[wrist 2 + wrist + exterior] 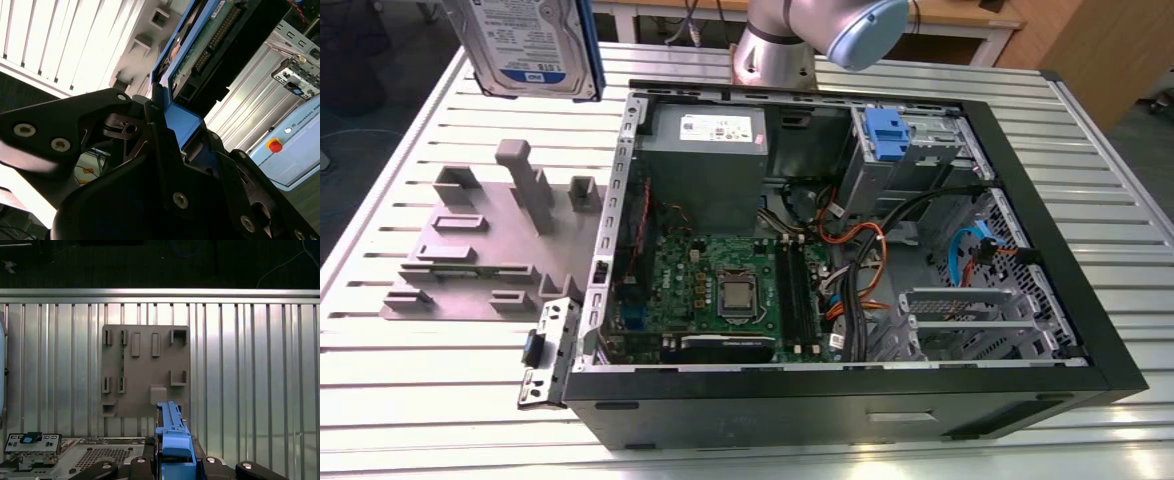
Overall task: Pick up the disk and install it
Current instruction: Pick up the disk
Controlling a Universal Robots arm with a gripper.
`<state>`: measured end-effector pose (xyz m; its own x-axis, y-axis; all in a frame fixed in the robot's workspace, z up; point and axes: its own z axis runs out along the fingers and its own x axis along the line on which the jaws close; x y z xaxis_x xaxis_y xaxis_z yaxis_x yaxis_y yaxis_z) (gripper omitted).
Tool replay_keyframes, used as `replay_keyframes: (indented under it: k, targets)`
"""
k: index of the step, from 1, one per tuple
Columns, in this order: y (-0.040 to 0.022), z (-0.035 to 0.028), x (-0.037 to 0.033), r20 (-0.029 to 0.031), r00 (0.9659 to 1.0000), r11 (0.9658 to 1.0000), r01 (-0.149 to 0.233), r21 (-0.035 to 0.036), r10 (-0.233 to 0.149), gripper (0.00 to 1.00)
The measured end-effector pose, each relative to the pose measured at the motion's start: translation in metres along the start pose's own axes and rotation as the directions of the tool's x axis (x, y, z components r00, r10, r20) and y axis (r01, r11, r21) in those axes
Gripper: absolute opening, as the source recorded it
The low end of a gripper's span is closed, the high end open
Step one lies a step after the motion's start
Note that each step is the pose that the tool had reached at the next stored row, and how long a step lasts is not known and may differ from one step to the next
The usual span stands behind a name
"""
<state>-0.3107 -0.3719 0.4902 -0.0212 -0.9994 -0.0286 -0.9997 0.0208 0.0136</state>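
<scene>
The disk (pixel 527 45), silver with a white-and-blue label and a blue carrier, hangs upright in the air at the exterior view's upper left, above the table and beside the open computer case (pixel 854 250). In the second wrist view my gripper (pixel 175 125) is shut on the blue carrier, with the disk's (pixel 200 45) circuit-board side pointing away from the black fingers (pixel 150 150). In the first wrist view the carrier's blue edge (pixel 172 435) sticks out from the gripper (pixel 172 467), directly over the near edge of the grey fixture (pixel 145 370).
The grey fixture (pixel 494 240) with upright pegs lies on the slatted metal table (pixel 427 400), on the exterior view's left of the case. Inside the case are a motherboard (pixel 720 290), cables and a blue bracket (pixel 887 135) at the drive bay. The arm's base (pixel 774 60) stands behind the case.
</scene>
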Motion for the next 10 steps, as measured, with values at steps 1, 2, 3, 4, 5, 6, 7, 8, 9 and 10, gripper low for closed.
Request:
replay_keyframes:
  k: [1,2,3,4,5,6,7,8,9,10]
  targets:
    - [-0.0005,0.0,0.0,0.0,1.0,1.0,0.0,0.0,0.0,0.36]
    - [-0.0011,0.0,0.0,0.0,1.0,1.0,0.0,-0.0001,0.0,0.36]
    - [-0.0017,0.0,-0.0001,0.0,1.0,1.0,0.0,-0.0001,0.0,0.36]
    - [-0.0023,0.0,0.0,0.0,1.0,1.0,0.0,0.0,0.0,0.36]
    - [-0.0028,-0.0001,-0.0001,0.0,1.0,1.0,0.0,0.0,0.0,0.36]
    - [-0.0034,-0.0001,-0.0001,-0.0001,1.0,1.0,0.0,-0.0001,0.0,0.36]
    - [-0.0039,-0.0001,-0.0001,0.0,1.0,1.0,0.0,0.0,0.0,0.36]
    - [-0.0045,-0.0001,-0.0001,0.0,1.0,1.0,0.0,-0.0001,0.0,0.36]
    - [-0.005,-0.0001,-0.0001,0.0,1.0,1.0,0.0,-0.0001,0.0,0.36]
    - [-0.0056,-0.0001,-0.0001,0.0,1.0,1.0,0.0,0.0,0.0,0.36]
